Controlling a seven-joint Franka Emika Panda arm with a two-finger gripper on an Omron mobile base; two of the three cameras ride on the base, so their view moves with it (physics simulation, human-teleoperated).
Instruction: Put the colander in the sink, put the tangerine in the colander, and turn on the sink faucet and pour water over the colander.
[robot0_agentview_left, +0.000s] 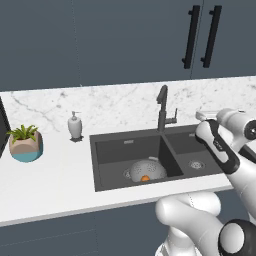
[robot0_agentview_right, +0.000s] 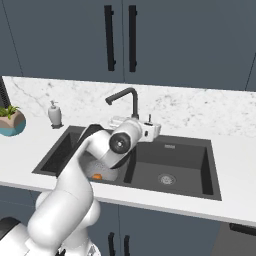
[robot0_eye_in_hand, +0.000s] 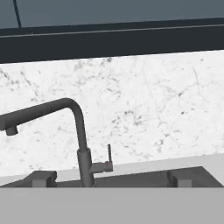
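So the first two steps look done: the colander (robot0_agentview_left: 145, 170) is sat in the left basin of the sink (robot0_agentview_left: 107, 165), and the tangerine (robot0_agentview_left: 145, 178) is tucked inside it at the near edge. What's left is the water part. The sink faucet (robot0_eye_in_hand: 78, 131) is seen straight ahead from the hand, spout swung left over the colander's basin, side lever (robot0_eye_in_hand: 109, 155) upright, no water seen running. The gripper (robot0_agentview_right: 152, 129) is held just right of the faucet, fingers spread wide, nothing held.
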